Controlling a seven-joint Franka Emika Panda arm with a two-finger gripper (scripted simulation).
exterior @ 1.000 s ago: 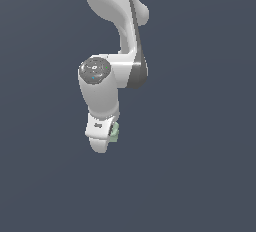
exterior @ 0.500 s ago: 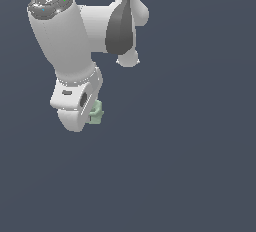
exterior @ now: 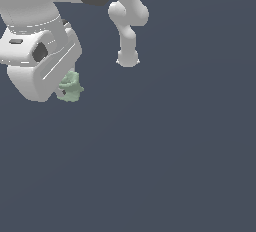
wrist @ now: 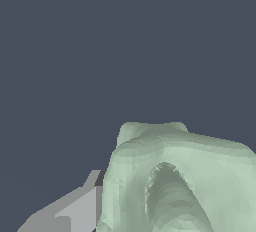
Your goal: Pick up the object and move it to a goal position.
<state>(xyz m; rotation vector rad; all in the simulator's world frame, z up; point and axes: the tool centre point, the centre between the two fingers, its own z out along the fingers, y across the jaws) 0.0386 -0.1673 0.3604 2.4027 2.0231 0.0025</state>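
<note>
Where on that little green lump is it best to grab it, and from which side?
Probably across the chunky body of the green lump, coming from above, as the pincer seems to have it now. Its flanks look broad enough for fingers; the rounded top would likely slip.

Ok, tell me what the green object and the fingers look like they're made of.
Object: pale mint, matte, faceted with soft ridges; it could be plastic or ceramic, the render leaves that open. Fingers: flat grey, smooth, no shine; metal or hard plastic, hard to tell.
</note>
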